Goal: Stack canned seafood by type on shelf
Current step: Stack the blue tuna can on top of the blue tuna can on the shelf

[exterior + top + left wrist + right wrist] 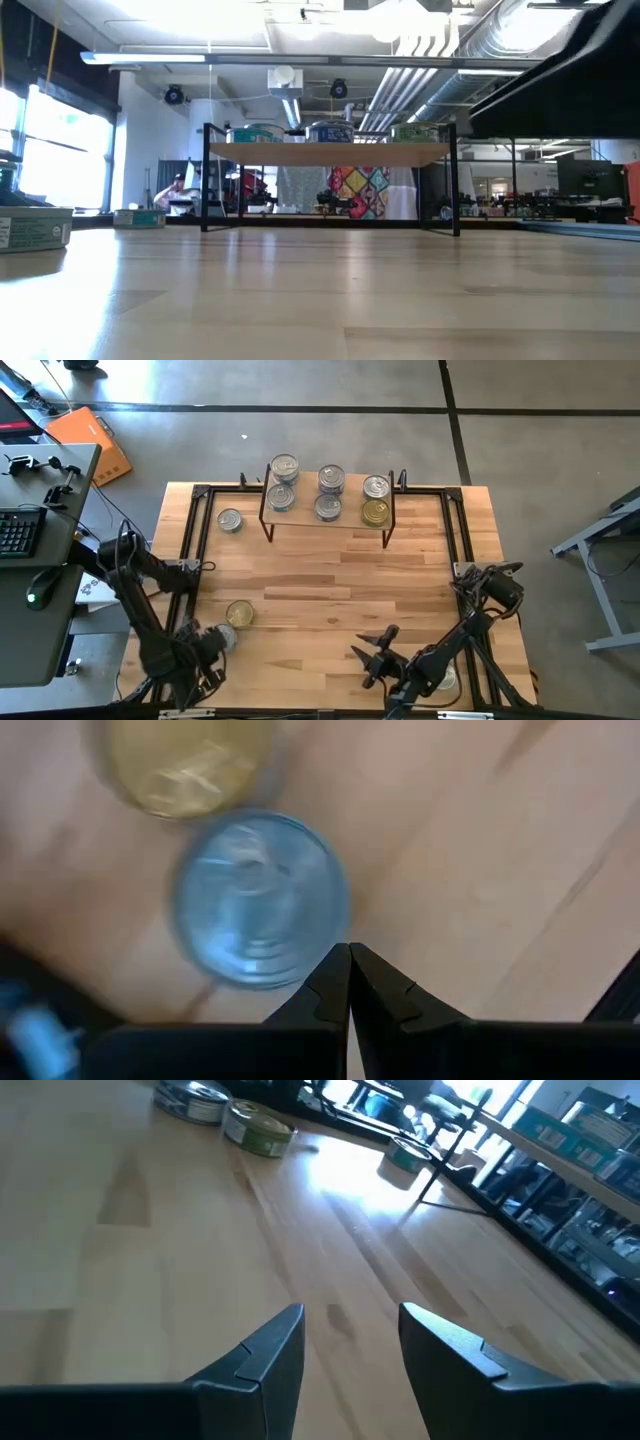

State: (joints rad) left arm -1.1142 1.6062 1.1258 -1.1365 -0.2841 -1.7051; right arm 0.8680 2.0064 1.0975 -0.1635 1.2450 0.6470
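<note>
The shelf (328, 520) stands at the table's far middle with several tins of canned seafood on it, in three front-to-back pairs: silver tops (284, 466) (331, 479) and a gold-topped one (375, 513) at the right. A silver tin (230, 520) lies left of the shelf. At the near left, a gold-topped tin (239, 614) (185, 765) and a silver tin (224, 637) (260, 900) sit side by side on the table. My left gripper (206, 649) (350, 970) is shut, pointing down just beside the silver tin. My right gripper (372, 652) (350, 1342) is open over bare wood at the near right.
Black metal rails (190, 540) run along the table's left, right and far edges. In the low view the shelf (330, 154) stands on thin black legs with room beneath. A desk with a keyboard (20, 530) stands left of the table. Bare wood lies between the two grippers.
</note>
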